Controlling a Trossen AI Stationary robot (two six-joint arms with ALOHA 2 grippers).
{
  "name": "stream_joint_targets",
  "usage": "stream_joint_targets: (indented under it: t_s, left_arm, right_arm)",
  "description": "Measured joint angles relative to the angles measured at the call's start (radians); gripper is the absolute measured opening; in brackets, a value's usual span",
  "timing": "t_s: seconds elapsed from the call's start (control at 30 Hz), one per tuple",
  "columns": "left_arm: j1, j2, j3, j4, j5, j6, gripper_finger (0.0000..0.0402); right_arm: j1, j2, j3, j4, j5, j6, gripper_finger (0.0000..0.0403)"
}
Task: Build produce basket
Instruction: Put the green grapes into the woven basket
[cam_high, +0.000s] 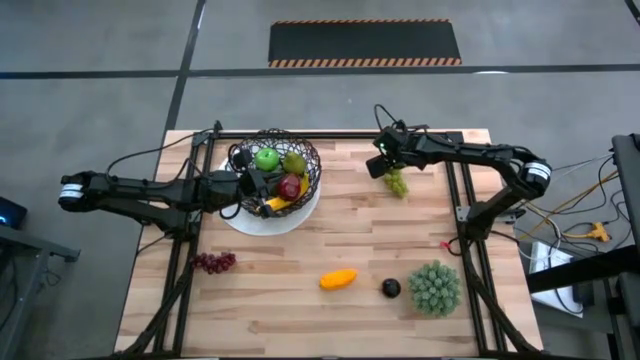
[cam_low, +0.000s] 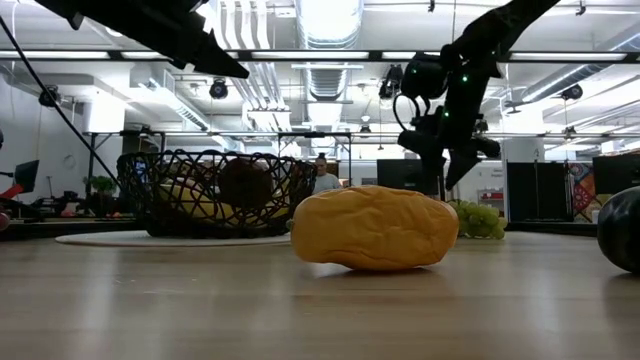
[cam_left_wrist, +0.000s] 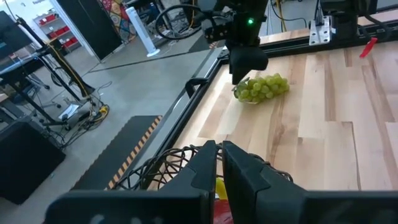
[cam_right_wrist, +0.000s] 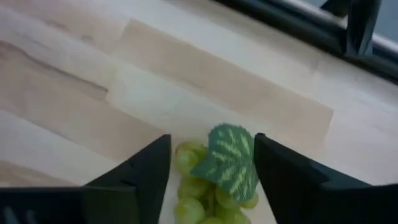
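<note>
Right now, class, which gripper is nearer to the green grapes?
Right. The right gripper hangs over the green grapes, fingers open either side of them. The left gripper is over the basket, well away.

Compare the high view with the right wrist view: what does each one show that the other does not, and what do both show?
Only the high view shows the basket on the white plate, the left gripper over it, the purple grapes, the orange piece, the dark plum and the spiky green ball.

Only the right wrist view shows the leaf on the green grapes, and the right gripper open with one finger on each side of the bunch.

Both show the green grapes, the right gripper at them and the wooden table.
</note>
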Motion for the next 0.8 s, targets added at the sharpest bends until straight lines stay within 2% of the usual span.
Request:
stream_joint_targets:
  t_s: [0.17,0.37,0.63,0.8]
  left_arm:
    - [0.0,0.0,0.0,0.0,0.005,0.0,0.001]
    - [0.0,0.0,0.0,0.0,0.004,0.001,0.001]
    - [0.0,0.0,0.0,0.0,0.003,0.001,0.001]
    - [0.0,0.0,0.0,0.0,0.002,0.001,0.001]
  right_arm:
    - [-0.003,0.016,-0.004,-0.007,0.003,0.02,0.0254]
    - [0.0,0.061,-0.004,-0.003,0.028,0.072,0.0256]
    - [-0.001,0.137,-0.005,0.004,0.056,0.109,0.0223]
    - [-0.001,0.154,-0.005,0.007,0.058,0.127,0.0156]
